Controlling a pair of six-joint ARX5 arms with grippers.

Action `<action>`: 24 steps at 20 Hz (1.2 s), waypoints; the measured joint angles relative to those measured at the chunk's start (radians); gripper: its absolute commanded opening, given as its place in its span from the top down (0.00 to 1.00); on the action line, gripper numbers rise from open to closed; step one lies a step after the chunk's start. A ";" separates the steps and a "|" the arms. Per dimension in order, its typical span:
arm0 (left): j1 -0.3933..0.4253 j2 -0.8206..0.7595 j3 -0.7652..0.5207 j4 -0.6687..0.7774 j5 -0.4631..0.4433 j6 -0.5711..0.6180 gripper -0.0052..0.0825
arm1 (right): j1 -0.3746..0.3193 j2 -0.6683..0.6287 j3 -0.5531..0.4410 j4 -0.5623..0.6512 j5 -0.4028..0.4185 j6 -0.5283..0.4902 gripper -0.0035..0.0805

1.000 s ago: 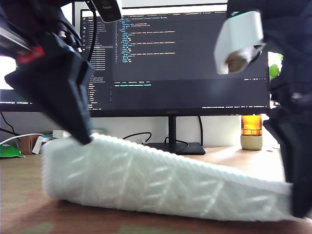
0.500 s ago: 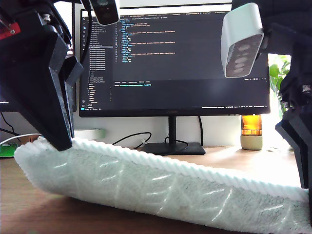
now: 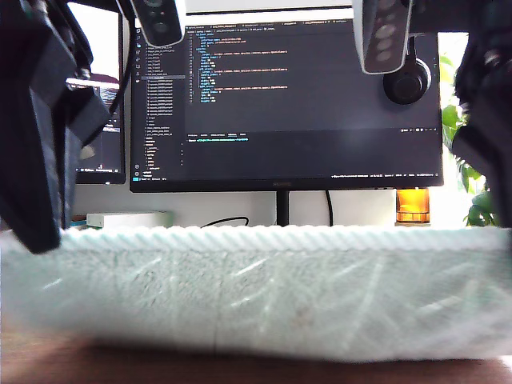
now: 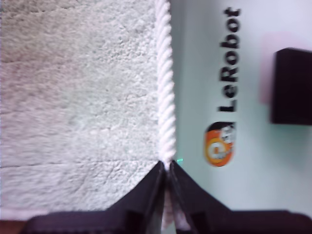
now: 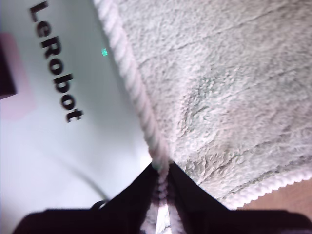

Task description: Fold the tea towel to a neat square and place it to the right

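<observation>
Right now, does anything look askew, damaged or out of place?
Nothing stands out. The tea towel hangs level, its corded hem pinched by my first tool and my second tool; no tears or stains show.

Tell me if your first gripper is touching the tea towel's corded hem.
Touching. The first wrist view shows my first gripper closed on the corded hem of the tea towel.

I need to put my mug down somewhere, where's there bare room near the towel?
Bare mat shows beyond the tea towel's corded hem, around the LeRobot logo. My first gripper and second gripper crowd the hem.
</observation>
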 measured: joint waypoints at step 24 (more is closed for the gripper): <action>0.084 0.000 0.010 0.170 -0.172 0.022 0.97 | -0.085 0.000 0.001 0.204 0.206 -0.068 0.97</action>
